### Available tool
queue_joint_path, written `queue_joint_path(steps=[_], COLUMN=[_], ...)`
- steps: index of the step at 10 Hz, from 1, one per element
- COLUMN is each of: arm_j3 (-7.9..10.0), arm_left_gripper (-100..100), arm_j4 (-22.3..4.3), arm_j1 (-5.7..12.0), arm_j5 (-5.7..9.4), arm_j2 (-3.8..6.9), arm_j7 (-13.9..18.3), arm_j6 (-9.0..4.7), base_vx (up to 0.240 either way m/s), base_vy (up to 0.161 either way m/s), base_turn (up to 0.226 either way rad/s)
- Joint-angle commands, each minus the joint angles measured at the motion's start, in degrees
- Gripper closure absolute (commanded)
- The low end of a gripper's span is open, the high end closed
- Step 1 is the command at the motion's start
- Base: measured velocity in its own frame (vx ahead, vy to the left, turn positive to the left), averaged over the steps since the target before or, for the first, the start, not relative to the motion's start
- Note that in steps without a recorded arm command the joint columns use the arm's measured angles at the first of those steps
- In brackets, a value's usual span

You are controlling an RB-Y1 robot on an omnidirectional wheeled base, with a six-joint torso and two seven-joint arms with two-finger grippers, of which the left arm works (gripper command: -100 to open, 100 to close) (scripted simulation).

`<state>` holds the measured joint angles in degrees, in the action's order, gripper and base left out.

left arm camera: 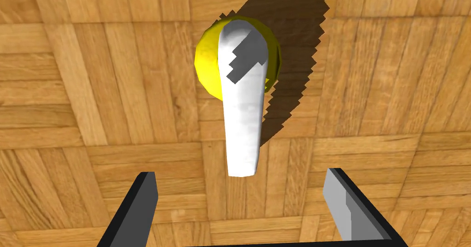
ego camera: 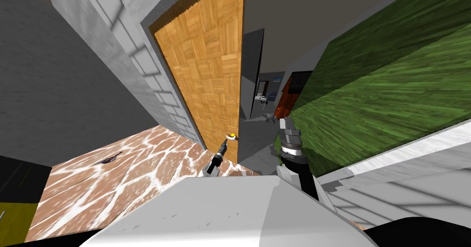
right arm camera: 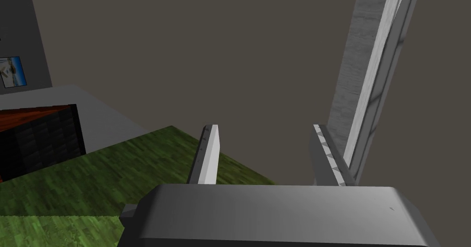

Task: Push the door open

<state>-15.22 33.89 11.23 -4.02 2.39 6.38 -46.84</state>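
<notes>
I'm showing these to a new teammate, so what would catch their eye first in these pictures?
The wood-patterned door standing ajar straight ahead, with a green wall running along the right. Close up, a white lever handle on a yellow base sits on that door, right ahead of the open left claw, not gripped.

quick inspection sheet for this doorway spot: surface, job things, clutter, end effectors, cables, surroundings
surface: brown floor with white veins
job's things: wooden door ajar, gap along its handle edge; white lever handle on a yellow round base
clutter: one small dark thing on the floor
end effectors: left end effector open, fingers either side of the handle's free end, not clamped; right end effector open, holding nothing
cables: nothing seen
surroundings: grey block wall left of the door, green wall on the right
</notes>
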Motion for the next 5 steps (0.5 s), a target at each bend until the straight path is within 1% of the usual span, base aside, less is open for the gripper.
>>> queue_joint_path(steps=[1, 2, 4, 5], arm_j3=[0.22, 0.33, 0.56, 0.54], arm_left_gripper=[-100, -100, -100, -100], arm_j4=[-0.3, -0.3, -0.5, -1.0], arm_j1=[0.01, 0.0, -0.02, 0.21], arm_j5=[0.1, 0.16, 0.27, 0.27], arm_j2=[-0.24, -0.59, -1.84, -1.5], arm_j7=[-0.2, -0.3, -0.4, -0.4], arm_j6=[-0.2, -0.27, -0.41, -0.64], base_vx=[0.215, 0.196, 0.188, 0.086], base_vy=[-0.092, -0.078, -0.027, -0.018], base_turn=[-0.028, -0.03, -0.028, -0.001])
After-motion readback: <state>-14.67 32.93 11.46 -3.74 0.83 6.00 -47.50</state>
